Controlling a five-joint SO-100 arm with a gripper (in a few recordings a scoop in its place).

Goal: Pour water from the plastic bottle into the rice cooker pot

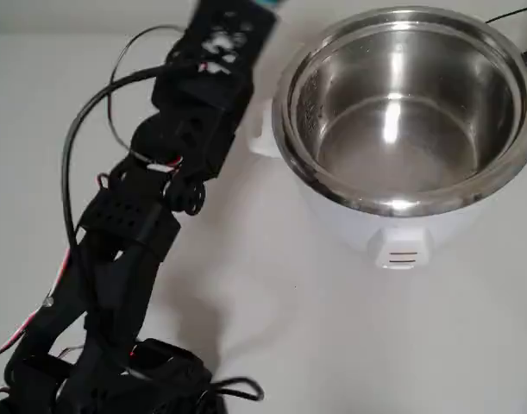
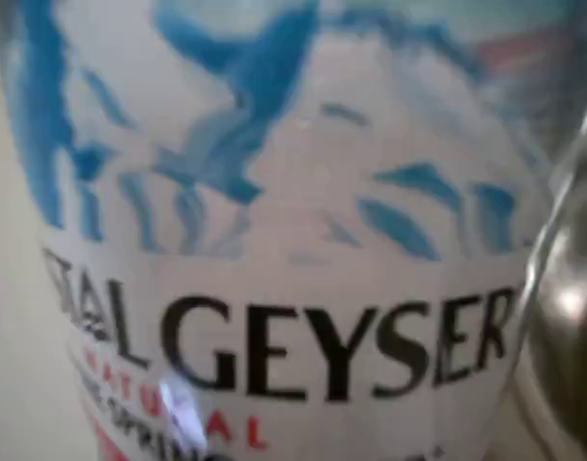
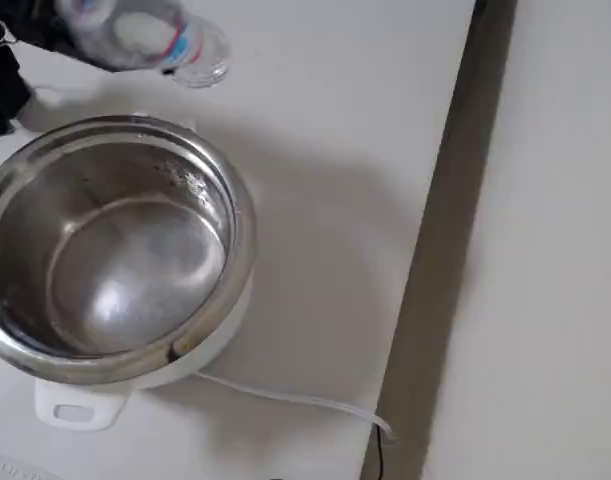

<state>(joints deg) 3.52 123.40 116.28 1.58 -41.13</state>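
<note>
Holding plastic bottle (image 3: 145, 40) in gripper (image 1: 224, 39), upright | beside rice cooker pot (image 1: 401, 112) | on white table (image 1: 272, 328)

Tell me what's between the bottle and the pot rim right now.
Nothing: in the fixed view only bare white table separates the plastic bottle from the rice cooker pot.

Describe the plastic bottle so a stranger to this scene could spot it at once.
Start at the big steel rice cooker pot in its white body on the white table. Just beyond its rim, by the black arm, hangs the plastic bottle: small, clear, upright, with a white-and-blue label edged in red.
</note>
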